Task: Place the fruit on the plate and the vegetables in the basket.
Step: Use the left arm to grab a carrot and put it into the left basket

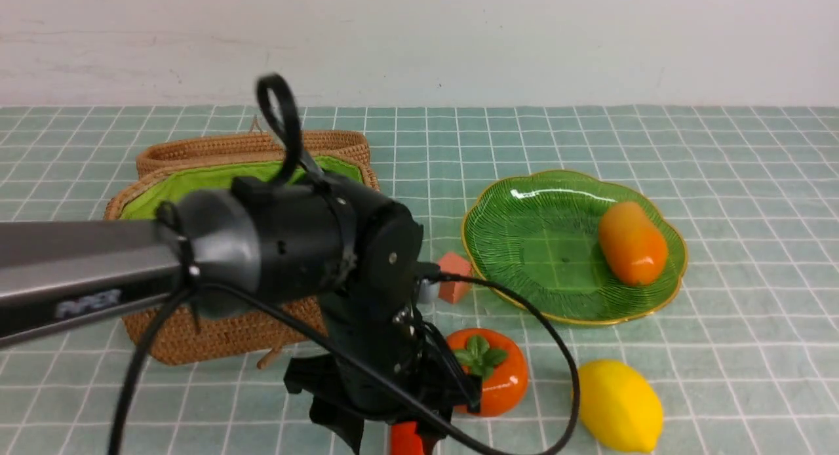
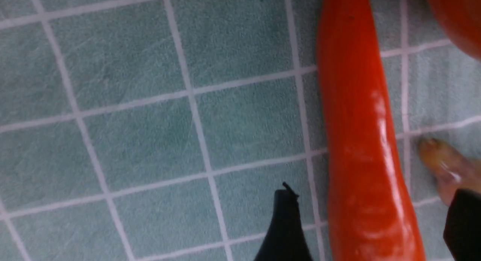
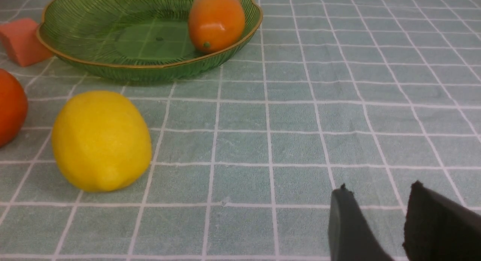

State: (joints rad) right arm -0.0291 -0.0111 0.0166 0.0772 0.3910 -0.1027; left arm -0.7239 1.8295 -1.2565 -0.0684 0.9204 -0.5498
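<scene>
At the near edge of the checked-cloth bench (image 1: 721,179), the left gripper (image 2: 370,219) straddles a slim glossy red toy chili pepper (image 2: 357,122), jaws spread either side and not yet pinching it; the round orange persimmon with green leaf cap (image 1: 491,373) sits just beside, the yellow lemon (image 1: 619,406) further right; the oblong orange-yellow mango (image 1: 632,243) lies on the scalloped green glass plate (image 1: 524,245); the tan wicker basket (image 1: 196,330) stands left; the right gripper (image 3: 391,216), narrowly parted, holds nothing.
</scene>
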